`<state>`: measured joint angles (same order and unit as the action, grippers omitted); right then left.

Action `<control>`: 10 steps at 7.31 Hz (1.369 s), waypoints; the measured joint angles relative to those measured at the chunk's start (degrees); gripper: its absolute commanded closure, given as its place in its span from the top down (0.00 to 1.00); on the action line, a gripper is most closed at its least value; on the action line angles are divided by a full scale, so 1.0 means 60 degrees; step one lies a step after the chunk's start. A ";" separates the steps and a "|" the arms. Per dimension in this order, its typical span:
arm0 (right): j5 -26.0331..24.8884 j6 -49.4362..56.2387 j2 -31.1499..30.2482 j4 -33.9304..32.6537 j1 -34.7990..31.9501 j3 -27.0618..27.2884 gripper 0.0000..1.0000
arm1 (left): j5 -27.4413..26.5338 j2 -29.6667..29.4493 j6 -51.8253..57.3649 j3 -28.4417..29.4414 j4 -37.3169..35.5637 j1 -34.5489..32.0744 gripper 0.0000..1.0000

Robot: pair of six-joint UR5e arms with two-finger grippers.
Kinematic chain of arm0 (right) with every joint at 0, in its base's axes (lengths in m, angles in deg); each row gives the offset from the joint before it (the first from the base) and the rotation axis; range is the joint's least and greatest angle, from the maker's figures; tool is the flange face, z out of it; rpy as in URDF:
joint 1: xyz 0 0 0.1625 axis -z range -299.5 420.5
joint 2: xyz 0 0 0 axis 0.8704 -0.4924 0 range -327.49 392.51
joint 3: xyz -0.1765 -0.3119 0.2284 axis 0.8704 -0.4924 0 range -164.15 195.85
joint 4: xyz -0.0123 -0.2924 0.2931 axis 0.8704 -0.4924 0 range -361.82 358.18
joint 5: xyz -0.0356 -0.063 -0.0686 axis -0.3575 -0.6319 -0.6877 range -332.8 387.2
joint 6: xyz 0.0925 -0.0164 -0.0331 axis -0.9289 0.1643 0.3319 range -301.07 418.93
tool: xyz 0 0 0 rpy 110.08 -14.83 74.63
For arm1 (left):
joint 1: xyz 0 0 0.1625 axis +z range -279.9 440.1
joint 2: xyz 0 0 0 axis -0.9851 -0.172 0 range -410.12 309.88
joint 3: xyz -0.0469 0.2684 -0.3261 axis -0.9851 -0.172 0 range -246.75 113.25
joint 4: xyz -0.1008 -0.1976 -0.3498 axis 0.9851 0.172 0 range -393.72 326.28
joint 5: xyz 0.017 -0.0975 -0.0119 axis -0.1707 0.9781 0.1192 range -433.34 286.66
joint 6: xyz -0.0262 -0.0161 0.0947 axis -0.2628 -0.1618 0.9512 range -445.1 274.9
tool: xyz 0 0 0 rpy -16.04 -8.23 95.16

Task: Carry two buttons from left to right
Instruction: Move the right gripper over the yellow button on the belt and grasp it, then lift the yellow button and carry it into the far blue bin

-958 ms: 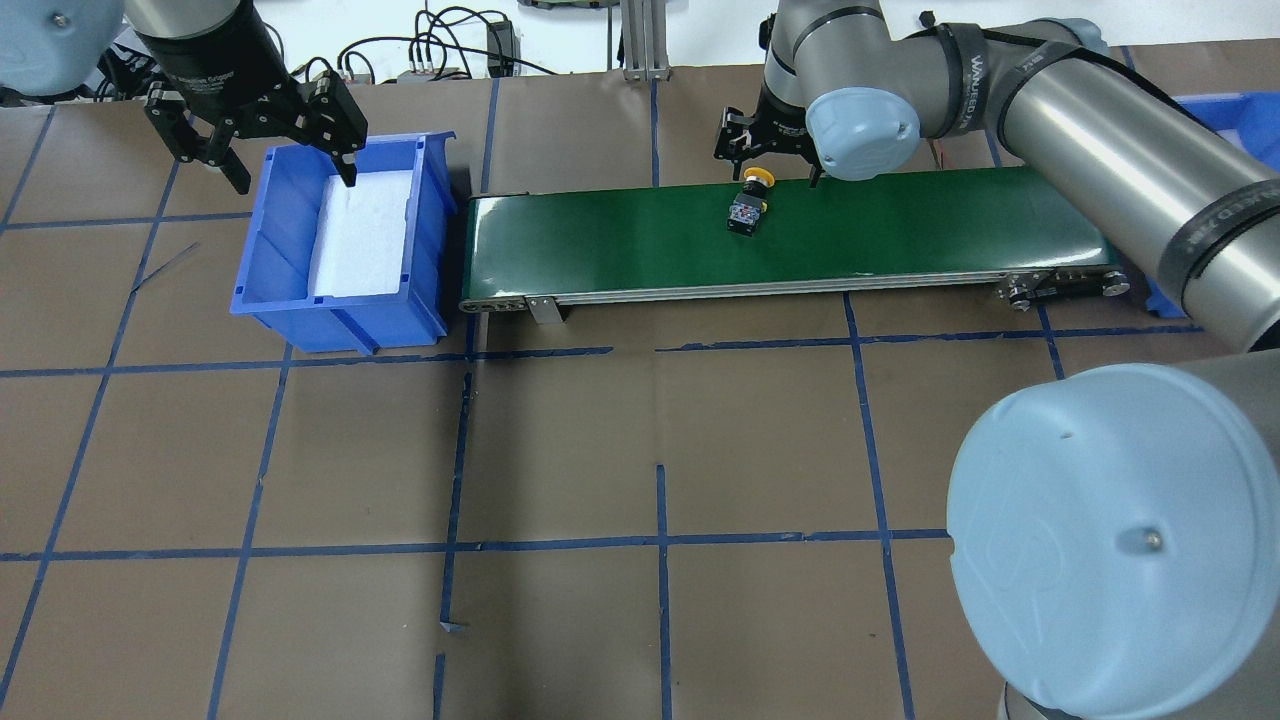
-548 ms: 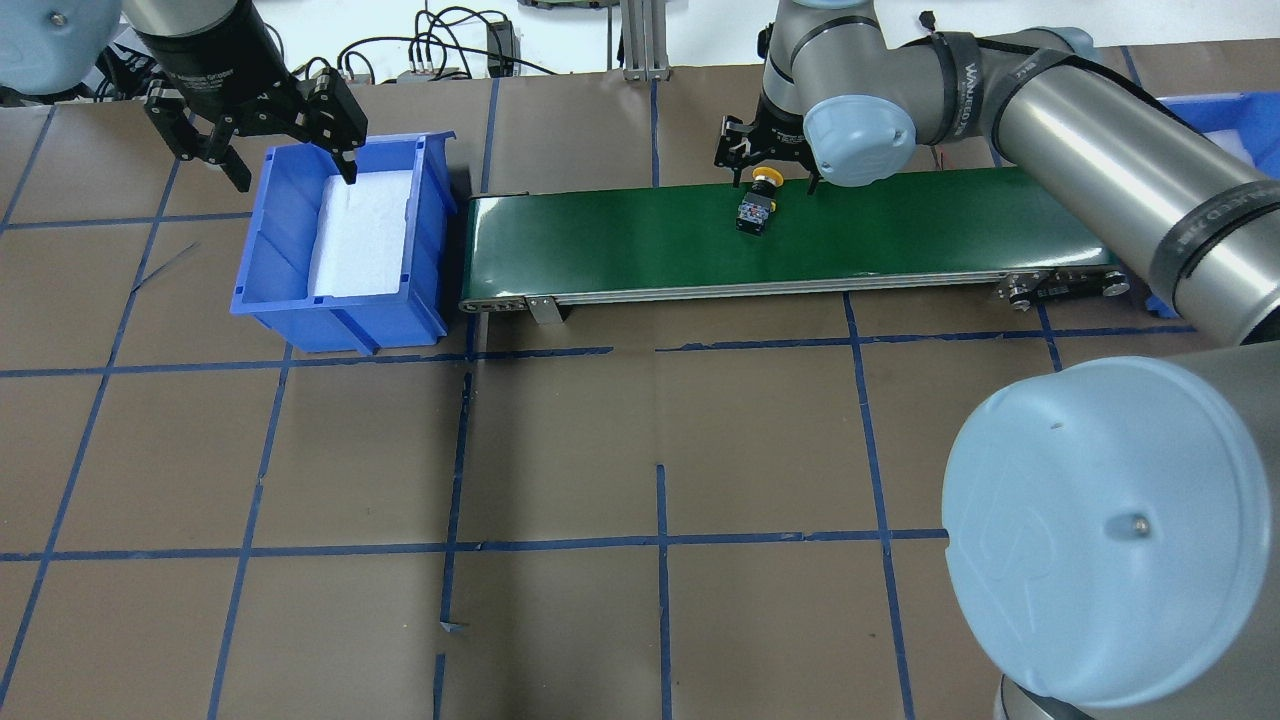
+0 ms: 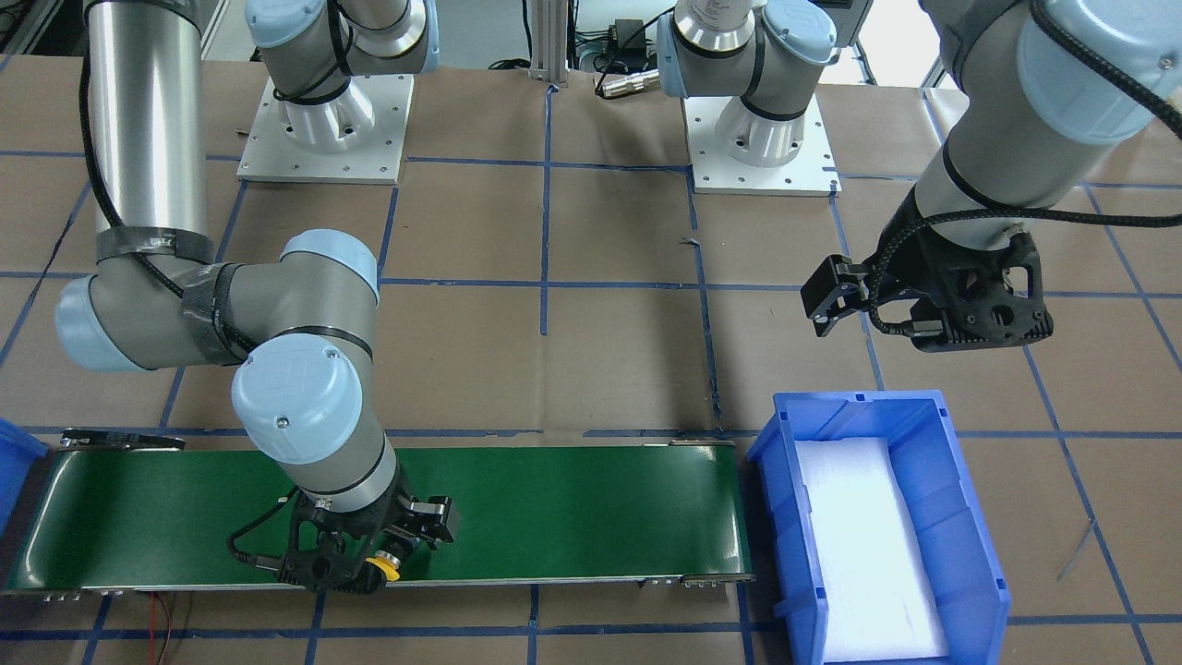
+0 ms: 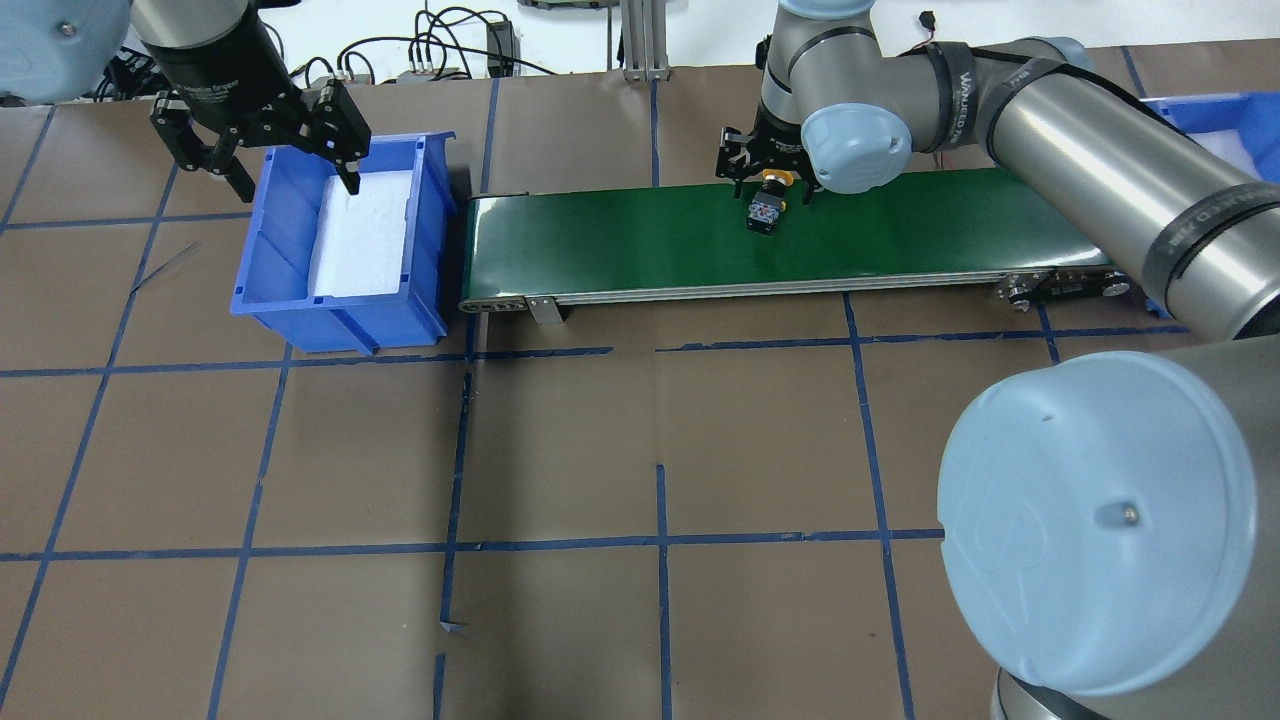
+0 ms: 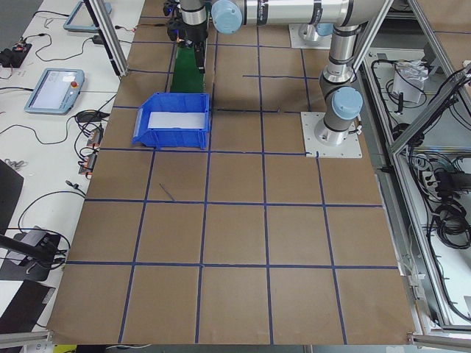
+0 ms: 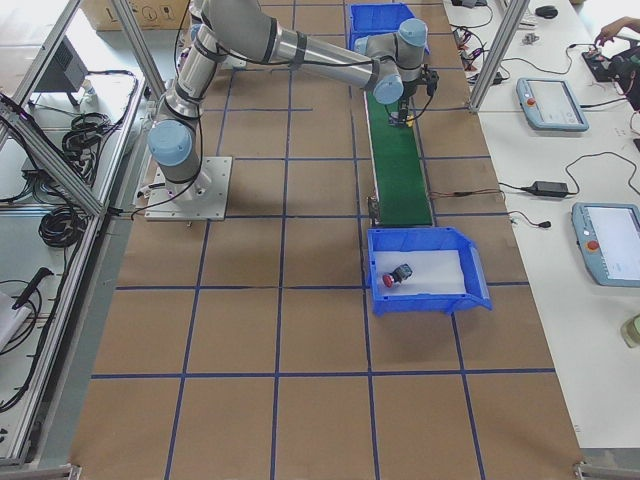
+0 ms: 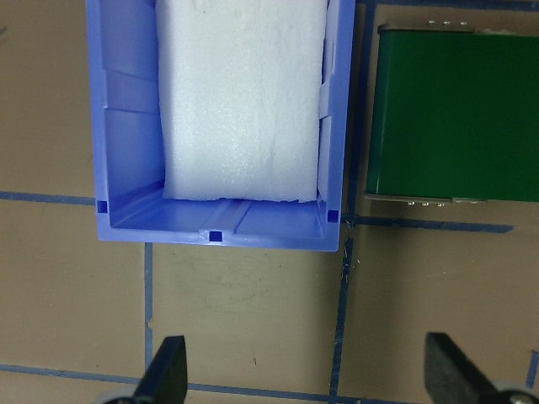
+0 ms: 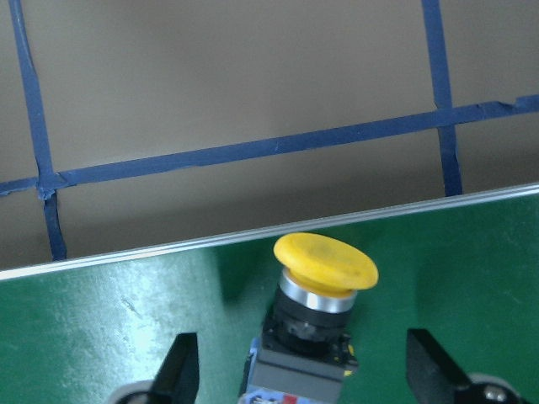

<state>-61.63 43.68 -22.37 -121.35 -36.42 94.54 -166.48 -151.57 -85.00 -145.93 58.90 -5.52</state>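
Note:
The yellow button [image 4: 766, 210] lies on its side on the green conveyor belt [image 4: 620, 235], cap toward the far edge. My right gripper [image 4: 768, 185] is open and low over it, a finger on each side; the right wrist view shows the yellow cap [image 8: 325, 263] just ahead of the fingers [image 8: 178, 370]. The red button [image 6: 398, 275] lies in the blue bin [image 4: 270, 250], seen only in the exterior right view. My left gripper [image 4: 295, 180] is open and empty, above the bin's far left corner.
The bin [image 7: 126, 126] holds white foam and stands at the belt's left end. A second blue bin [image 4: 1215, 115] stands at the belt's right end. Cables and a metal post lie beyond the table's far edge. The right arm's elbow [image 4: 1100, 520] fills the near right corner.
The yellow button has drifted a little to the right on the belt. My right gripper has come down and now straddles its cap. The left gripper has barely moved.

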 measured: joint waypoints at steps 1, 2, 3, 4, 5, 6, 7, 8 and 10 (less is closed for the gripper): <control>0.0006 0.0088 0.0030 0.0021 0.0005 0.0011 0.31 | -0.0012 -0.0010 -0.0001 0.0001 -0.0019 0.0008 1.00; 0.0006 0.0246 0.0060 0.0051 0.0008 0.0027 0.17 | -0.0029 -0.0042 -0.0001 0.0000 -0.0032 0.0012 1.00; 0.0000 0.0494 0.0076 0.0100 0.0028 0.0043 0.09 | -0.0040 -0.0089 0.0001 0.0010 -0.0038 0.0015 1.00; -0.0006 0.0732 0.0072 0.0144 0.0058 0.0054 0.07 | -0.0045 -0.0138 0.0008 0.0000 -0.0034 0.0014 1.00; -0.0009 0.0918 0.0044 0.0180 0.0111 0.0050 0.07 | -0.0047 -0.0155 0.0008 -0.0031 -0.0022 0.0008 1.00; -0.0015 0.1180 -0.0019 0.0249 0.0235 0.0003 0.07 | -0.0045 -0.0164 0.0006 -0.0045 -0.0019 0.0004 1.00; -0.0025 0.1674 -0.0115 0.0520 0.0504 -0.0109 0.07 | -0.0039 -0.0154 0.0009 -0.0060 -0.0023 0.0002 1.00; -0.0035 0.2373 -0.0254 0.1009 0.0928 -0.0270 0.06 | -0.0036 -0.0124 0.0012 -0.0084 -0.0025 0.0002 1.00; -0.0087 0.4216 -0.0547 0.1870 0.1935 -0.0540 0.05 | -0.0034 -0.0091 0.0013 -0.0097 -0.0027 0.0007 1.00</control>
<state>-62.15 68.98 -25.65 -110.13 -24.81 91.30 -166.68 -152.11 -84.93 -146.51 58.74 -5.48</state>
